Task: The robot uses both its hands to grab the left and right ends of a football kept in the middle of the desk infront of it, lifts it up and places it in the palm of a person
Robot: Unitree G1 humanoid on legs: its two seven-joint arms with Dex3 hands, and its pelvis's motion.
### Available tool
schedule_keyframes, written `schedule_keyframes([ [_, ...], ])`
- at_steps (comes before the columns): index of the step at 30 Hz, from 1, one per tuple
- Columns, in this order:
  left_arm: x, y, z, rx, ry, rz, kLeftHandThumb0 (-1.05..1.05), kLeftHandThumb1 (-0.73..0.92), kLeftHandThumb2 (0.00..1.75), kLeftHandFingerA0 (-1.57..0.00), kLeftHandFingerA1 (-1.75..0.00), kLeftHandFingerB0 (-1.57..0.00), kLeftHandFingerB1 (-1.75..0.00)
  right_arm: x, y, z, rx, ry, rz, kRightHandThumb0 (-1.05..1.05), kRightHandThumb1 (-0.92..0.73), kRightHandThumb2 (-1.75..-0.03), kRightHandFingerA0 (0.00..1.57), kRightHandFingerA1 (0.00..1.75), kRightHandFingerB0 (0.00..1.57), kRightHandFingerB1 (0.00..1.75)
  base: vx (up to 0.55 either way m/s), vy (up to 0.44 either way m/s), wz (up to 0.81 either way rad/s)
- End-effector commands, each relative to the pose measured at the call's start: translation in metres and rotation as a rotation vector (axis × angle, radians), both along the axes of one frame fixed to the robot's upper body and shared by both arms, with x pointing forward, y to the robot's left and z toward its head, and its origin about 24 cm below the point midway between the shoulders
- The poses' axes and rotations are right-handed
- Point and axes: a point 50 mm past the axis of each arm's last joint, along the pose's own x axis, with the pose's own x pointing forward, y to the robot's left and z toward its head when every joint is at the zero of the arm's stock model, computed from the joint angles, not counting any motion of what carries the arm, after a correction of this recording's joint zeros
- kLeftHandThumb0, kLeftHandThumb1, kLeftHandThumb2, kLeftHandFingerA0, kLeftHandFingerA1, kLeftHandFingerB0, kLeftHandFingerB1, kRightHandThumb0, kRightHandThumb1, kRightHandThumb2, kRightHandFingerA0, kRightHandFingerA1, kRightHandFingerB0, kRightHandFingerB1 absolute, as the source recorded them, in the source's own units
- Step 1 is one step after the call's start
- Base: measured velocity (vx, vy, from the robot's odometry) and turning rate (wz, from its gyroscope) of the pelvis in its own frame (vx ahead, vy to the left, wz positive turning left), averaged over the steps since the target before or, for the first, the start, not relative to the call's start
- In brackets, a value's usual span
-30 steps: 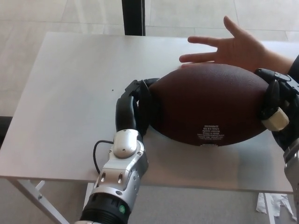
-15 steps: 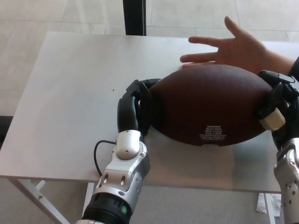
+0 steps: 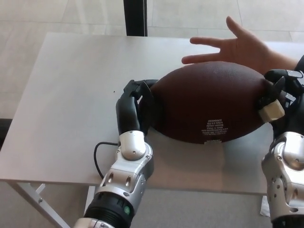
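Just beyond the football, gripped lengthwise between the left hand and right hand, both closed on its ends, waits the person's open palm.

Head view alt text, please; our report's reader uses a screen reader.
A brown football is held at its ends by the robot's left hand and right hand over a white desk. A person's open hand waits just behind it.

Single head view, looking steeply down, close over desk
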Motion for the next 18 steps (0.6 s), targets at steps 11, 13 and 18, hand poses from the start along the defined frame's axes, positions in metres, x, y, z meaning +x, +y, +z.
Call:
schedule_keyframes([
  [11,0.051,-0.075,0.124,0.268,-0.153,-0.255,-0.28,0.52,1.06,-0.83,-1.55,-0.75,-1.19,0.03,0.017,0.071,0.16,-0.243,-0.15,-0.14,-0.51,-1.13,0.99,1.43,0.87,1.48,0.0,0.0,0.0],
  [13,0.051,-0.075,0.122,0.27,-0.151,-0.262,-0.3,0.52,1.07,-0.82,-1.59,-0.76,-1.23,0.029,0.017,0.069,0.169,-0.247,-0.147,-0.13,-0.52,-1.11,1.01,1.41,0.88,1.48,0.0,0.0,0.0],
  [18,0.05,-0.076,0.116,0.3,-0.116,-0.246,-0.28,0.51,1.03,-0.85,-1.64,-0.78,-1.21,0.027,0.017,0.061,0.245,-0.242,-0.145,-0.08,-0.53,-1.15,0.95,1.62,0.85,1.42,0.0,0.0,0.0],
])
